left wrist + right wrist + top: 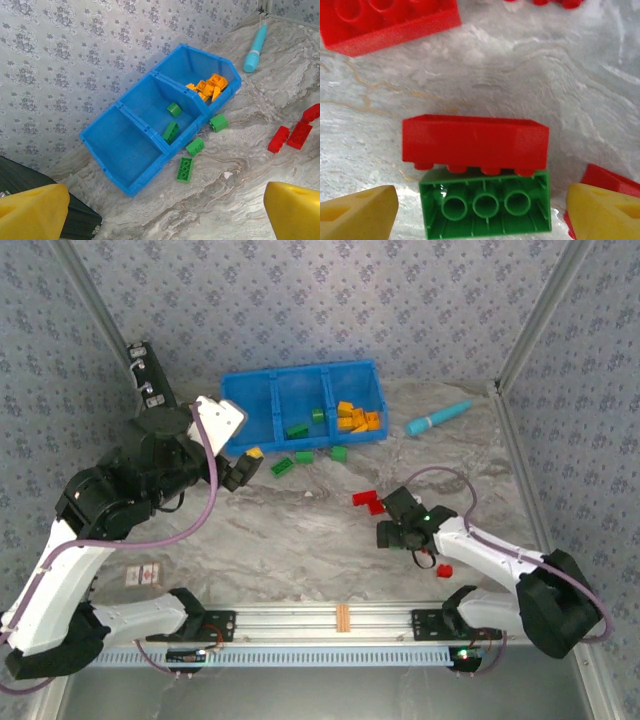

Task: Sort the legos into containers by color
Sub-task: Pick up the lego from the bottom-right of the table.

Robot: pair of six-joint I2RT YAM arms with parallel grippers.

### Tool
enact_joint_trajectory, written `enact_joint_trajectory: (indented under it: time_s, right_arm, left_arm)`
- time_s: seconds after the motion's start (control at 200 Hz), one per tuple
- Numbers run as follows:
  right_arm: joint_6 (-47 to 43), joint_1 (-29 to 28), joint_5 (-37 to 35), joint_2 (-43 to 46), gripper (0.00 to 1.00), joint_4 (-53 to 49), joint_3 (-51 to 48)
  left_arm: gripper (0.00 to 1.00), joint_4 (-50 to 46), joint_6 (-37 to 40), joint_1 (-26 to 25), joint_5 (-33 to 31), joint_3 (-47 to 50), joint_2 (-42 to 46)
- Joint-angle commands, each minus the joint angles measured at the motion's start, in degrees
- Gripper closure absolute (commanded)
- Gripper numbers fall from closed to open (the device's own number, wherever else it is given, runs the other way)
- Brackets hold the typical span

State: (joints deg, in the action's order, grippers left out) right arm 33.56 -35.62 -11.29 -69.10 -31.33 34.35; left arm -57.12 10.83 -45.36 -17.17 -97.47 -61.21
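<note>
Right claw [482, 215]: gapes wide, hangs low over the surface [580, 100], grips nothing. Straddles a green lego [485, 212] whose hollow underside faces the wrist camera. Leaves a strip of bare marble on each side between the yellow fingertips [360, 215] and that brick, so touches nothing as far as can be seen.

Against the green one's far side: a red lego [475, 142], studs pressed to its edge. Farther off, toward the upper left of the wrist view: a second red brick [390, 22]. Just beside the right fingertip: the corner of a third red piece [610, 180].

Left claw [162, 212]: stands fully open, holds nothing, hangs high above the surface near the left end of the blue bin [120, 142].

Inside the bin's middle compartment: two green legos [170, 131]. Inside the right compartment: a heap of orange-yellow legos [207, 86]. On the surface just in front of the bin: three more green bricks [195, 146], apart from one another. Well to the right of those: a cluster of red legos [278, 139].

Beyond the bin's right end, near the wall: a teal stick [255, 42]. Left of the bin, against the wall: a black panel [140, 360].
</note>
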Motion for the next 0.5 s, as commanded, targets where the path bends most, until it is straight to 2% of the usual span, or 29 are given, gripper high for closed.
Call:
enact_joint_trajectory:
  time_s: [0.0,0.255,0.495]
  right_arm:
    - [-1.9,0.9,1.8,-3.3,0.13,1.2,0.6]
    - [-0.8,0.4,2.3,-7.9,0.17,1.7,1.5]
    - [-0.1,-0.1,1.4,-8.2,0.37,0.3,2.7]
  left_arm:
    - [0.00,-0.1,-0.3,0.2,-0.4,-1.5,0.4]
    - [0.00,0.2,-0.2,0.2,-0.7,-1.0,1.8]
    - [0.00,0.3,0.2,0.2,-1.3,-0.4,2.7]
